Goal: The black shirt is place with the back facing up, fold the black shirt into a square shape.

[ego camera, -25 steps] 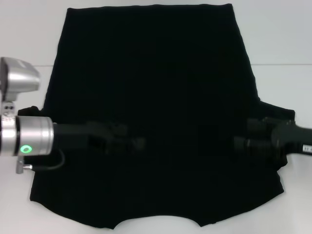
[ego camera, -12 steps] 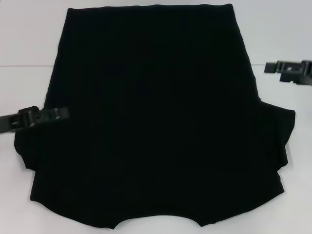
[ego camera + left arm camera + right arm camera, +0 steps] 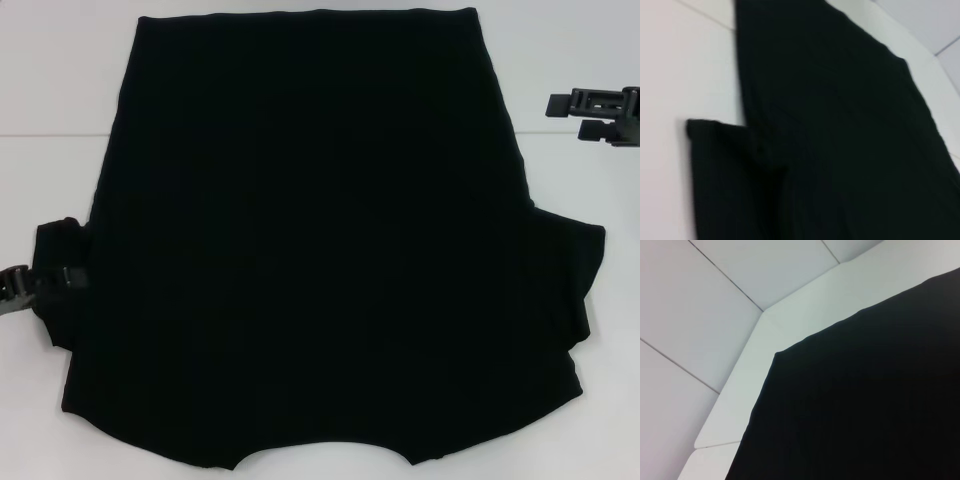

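The black shirt [image 3: 310,230] lies flat on the white table [image 3: 60,80], hem at the far side and neckline at the near edge. No lettering shows. Its left sleeve [image 3: 58,285] sticks out at the left, and its right sleeve [image 3: 575,270] at the right. My left gripper [image 3: 50,280] sits low at the left edge, over the left sleeve. My right gripper [image 3: 560,112] hovers open beyond the shirt's right side, above bare table and holding nothing. The left wrist view shows the shirt [image 3: 840,125] and its sleeve [image 3: 720,175]. A corner of the shirt [image 3: 865,405] fills the right wrist view.
White table surface [image 3: 590,400] shows on both sides of the shirt. In the right wrist view the table's edge [image 3: 740,385] gives way to grey floor tiles [image 3: 700,305].
A second ago both arms reached over the shirt's middle. They have pulled out to the sides. Since half a second ago the left gripper has moved nearer and left onto the sleeve, and the right barely shifted.
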You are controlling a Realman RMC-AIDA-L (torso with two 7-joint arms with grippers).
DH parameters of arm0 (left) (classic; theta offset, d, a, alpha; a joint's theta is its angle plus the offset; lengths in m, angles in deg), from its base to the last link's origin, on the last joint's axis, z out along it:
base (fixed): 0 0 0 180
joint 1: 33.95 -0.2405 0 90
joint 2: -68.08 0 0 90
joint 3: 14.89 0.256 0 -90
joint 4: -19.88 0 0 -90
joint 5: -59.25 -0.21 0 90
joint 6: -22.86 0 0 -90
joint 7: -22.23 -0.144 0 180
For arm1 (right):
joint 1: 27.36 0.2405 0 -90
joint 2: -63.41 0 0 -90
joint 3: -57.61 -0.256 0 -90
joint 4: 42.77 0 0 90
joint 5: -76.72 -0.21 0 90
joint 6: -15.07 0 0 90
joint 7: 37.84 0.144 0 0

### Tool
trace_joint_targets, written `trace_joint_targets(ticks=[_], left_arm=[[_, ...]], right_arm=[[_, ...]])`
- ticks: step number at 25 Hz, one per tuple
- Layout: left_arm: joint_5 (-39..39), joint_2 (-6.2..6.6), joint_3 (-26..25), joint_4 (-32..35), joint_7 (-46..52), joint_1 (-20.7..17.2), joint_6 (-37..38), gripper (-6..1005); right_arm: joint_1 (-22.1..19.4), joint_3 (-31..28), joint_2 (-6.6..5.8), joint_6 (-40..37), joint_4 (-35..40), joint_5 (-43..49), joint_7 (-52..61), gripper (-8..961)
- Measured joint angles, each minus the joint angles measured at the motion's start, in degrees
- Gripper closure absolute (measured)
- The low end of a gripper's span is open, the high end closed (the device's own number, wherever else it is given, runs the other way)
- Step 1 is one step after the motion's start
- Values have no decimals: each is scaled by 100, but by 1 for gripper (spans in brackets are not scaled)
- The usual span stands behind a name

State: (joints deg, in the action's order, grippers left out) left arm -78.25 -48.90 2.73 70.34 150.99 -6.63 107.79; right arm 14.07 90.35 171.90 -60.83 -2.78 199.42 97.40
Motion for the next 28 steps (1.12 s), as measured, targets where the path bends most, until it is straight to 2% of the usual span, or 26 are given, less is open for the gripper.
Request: trace_joint_targets(ticks=[10, 12, 28], left_arm=[[-374, 0, -28, 34, 73, -11, -396, 470], [-525, 0, -30, 34, 76, -10, -516, 529], [-657, -18, 32, -335, 164, 16, -872, 528]], right_arm=[[-5, -6, 8, 74, -14, 0, 6, 117], [-14, -19, 1, 94, -42, 0, 7, 119], [-61, -6, 5, 165, -61, 0, 12, 133]])
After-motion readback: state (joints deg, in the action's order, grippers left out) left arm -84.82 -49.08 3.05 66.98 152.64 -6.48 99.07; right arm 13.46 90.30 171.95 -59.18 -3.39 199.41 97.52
